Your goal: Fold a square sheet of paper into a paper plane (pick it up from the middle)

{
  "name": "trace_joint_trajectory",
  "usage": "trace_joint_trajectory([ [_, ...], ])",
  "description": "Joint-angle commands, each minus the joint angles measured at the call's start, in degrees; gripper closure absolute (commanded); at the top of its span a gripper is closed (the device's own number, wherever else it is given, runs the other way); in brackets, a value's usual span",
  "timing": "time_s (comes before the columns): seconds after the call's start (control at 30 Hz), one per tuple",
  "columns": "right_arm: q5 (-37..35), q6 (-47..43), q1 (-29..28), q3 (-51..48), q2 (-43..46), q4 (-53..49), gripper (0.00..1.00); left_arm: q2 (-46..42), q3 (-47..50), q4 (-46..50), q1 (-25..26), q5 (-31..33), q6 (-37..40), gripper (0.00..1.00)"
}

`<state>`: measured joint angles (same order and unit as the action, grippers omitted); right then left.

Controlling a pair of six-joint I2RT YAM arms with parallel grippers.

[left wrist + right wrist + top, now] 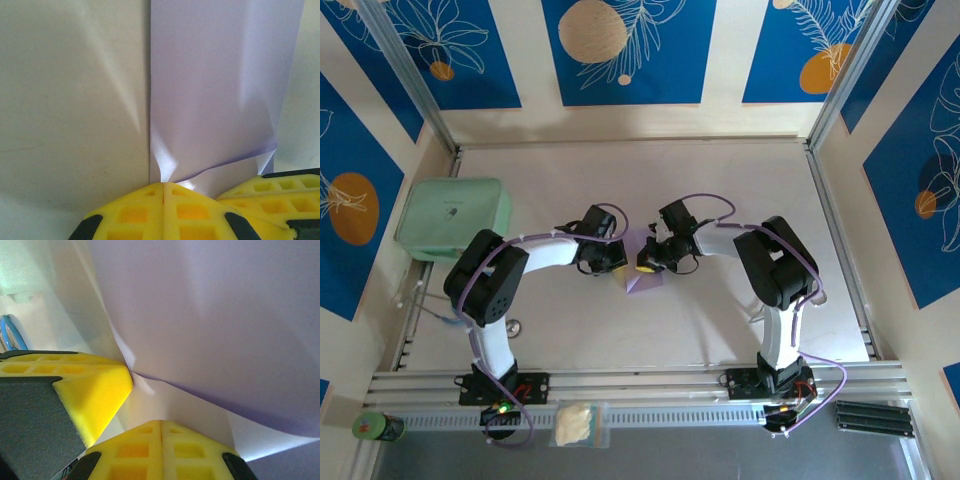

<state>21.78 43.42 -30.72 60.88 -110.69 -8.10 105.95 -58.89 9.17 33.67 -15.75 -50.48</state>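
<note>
Pale surface (720,190), centre frame: square sheet of paper (647,280) is bent up, thin, limp, crease-prone; edge holds advised. Left claw (164,192) is pinching its edge shut; right claw (161,427), closed, is touching it.

Pale beige table (720,190), matte, evenly lit with soft shadows. Cream back wall (725,60) and side walls carry blue panels (630,80) with white leaf line-art and orange or tan discs. Slanted aluminium posts (410,78) stand at both back corners. Aluminium rails (650,385) run along the near edge, slotted strip beneath, grey floor below.
</note>
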Motion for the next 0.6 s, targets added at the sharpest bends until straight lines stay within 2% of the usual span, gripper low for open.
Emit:
trace_joint_trajectory([
  [0.0, -0.33, -0.95, 0.64, -1.37, -0.99, -0.82, 0.98, 2.16, -0.59, 4.15, 0.38, 2.83, 1.6, 1.0],
  [0.33, -1.03, -1.41, 1.0, -1.12, -3.31, -1.81, 0.99, 1.13, -4.23, 5.43, 0.42, 1.88, 4.12, 1.0],
  [0.47, -1.71, -0.78, 1.21, -0.95, -4.29, -1.09, 0.99, -4.05, -0.74, -2.96, 0.37, -0.92, 2.96, 0.99],
  [0.57, -1.95, 1.08, 1.54, -0.11, -5.19, 0.71, 0.99, -6.98, 1.25, -4.86, 0.39, -1.41, 2.27, 0.95],
])
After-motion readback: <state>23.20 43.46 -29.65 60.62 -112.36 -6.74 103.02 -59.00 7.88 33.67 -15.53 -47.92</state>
